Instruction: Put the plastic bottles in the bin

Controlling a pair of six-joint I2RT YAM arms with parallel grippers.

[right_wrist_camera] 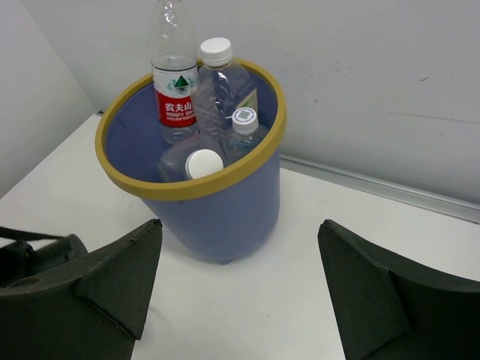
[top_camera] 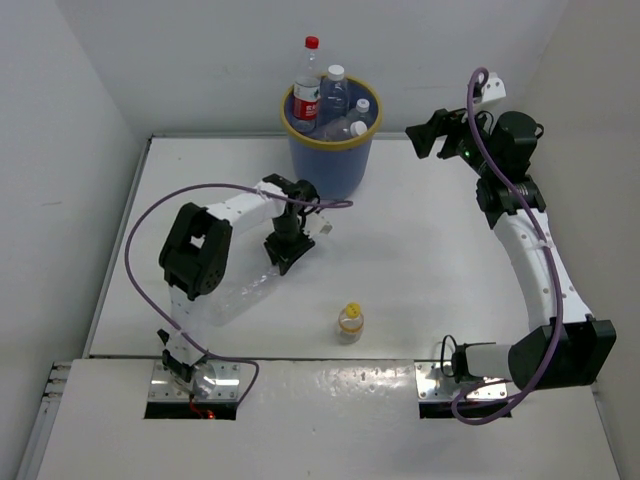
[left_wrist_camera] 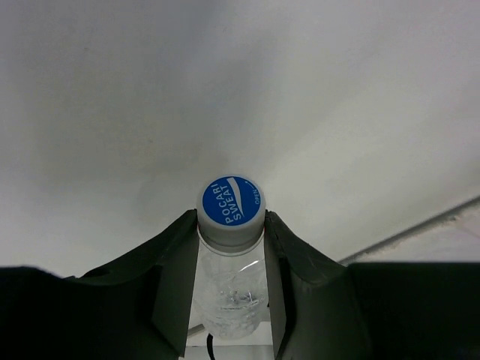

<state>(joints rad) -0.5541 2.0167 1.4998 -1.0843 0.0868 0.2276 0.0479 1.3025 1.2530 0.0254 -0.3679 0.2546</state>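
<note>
Four bottles [right_wrist_camera: 175,97] stand inside bin [right_wrist_camera: 225,202]. Left gripper [top_camera: 288,250] clenched on neck of blue-capped bottle [left_wrist_camera: 231,201], near bin. Right gripper [right_wrist_camera: 238,225] spread wide, empty, facing bin. Yellow-capped bottle [top_camera: 350,321] upright on table [top_camera: 430,270], apart from both grippers.

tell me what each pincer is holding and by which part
Left pincer grips the clear bottle by its neck, just under the blue-topped cap. Right pincer is open, holding nothing.

Four bottles [right_wrist_camera: 221,82] standing in the bin [right_wrist_camera: 225,217], one red-labelled, three white-capped, bin sitting on the table [right_wrist_camera: 247,322], gripper [right_wrist_camera: 239,223] gaping wide before it.
</note>
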